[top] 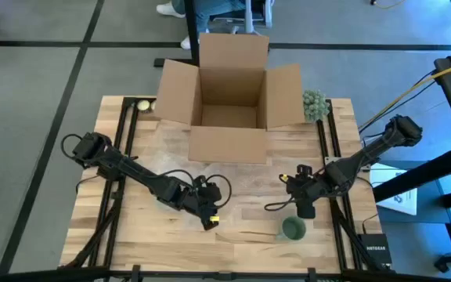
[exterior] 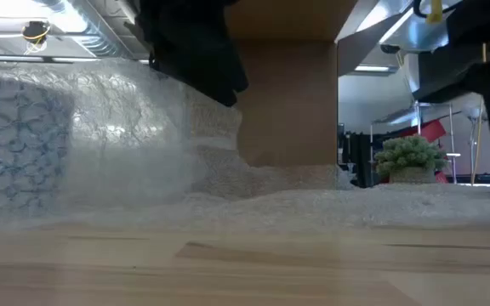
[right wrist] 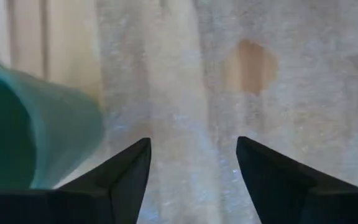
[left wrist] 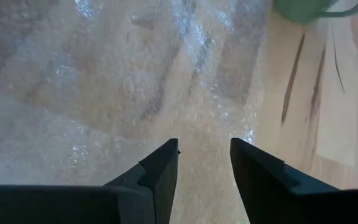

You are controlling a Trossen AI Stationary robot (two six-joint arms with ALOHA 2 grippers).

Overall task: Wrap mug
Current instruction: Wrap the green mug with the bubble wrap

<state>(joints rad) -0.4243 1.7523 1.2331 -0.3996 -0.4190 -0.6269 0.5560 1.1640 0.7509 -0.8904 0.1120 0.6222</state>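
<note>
Going left to right in the high view: the left hand [top: 210,219] sits low over the near-middle of the worktop [top: 131,243], fingers spread with nothing between them, hovering over the bubble wrap [top: 233,176] sheet that covers the middle of the worktop in front of the cardboard box [top: 229,94]. The left wrist view shows those 2 fingers right at the sheet's near edge, with bare wood beside it.

Further right, the right hand [top: 305,205] is also spread and holds nothing. The green mug [top: 293,229] sits on the worktop just beside it, on the near side, apparently off the wrap or right at its edge; hard to tell which. A little potted plant [top: 314,104] stands by the box's right flap.

So wrapping looks barely started. To do this bit well, probably the right hand should get the mug fully onto the sheet first, while the left pinches only the wrap's edge, since that thin film will slide and bunch easily.
</note>
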